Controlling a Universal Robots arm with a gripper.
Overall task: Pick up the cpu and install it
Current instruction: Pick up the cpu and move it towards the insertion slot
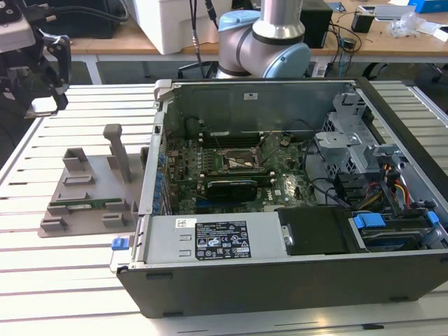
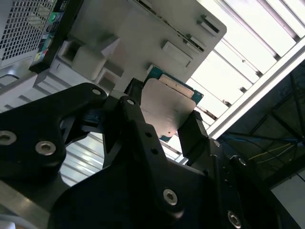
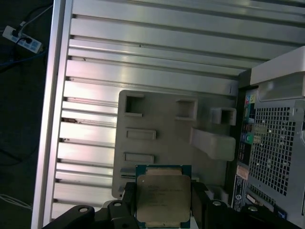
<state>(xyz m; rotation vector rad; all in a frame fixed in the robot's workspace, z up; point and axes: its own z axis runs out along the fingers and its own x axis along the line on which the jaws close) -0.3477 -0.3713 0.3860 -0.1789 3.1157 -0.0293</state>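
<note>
cpu [image 3: 163,198] is pinched by two opposite edges between the fingers of the gripper [image 3: 163,206], silver lid turned toward the wrist, probably so nothing touches its contact side. It hangs off the grey tray [image 3: 157,119] on the slatted table [image 3: 143,47], beside the open computer case [image 1: 280,280]. The chip's underside is hidden, and the chip covers part of the tray.

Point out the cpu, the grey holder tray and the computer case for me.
cpu [image 3: 163,195]: first wrist view, centre of its silver top.
grey holder tray [image 3: 162,121]: first wrist view, bare flat patch between recesses.
computer case [image 1: 280,287]: exterior view, dark outer side wall.
</note>
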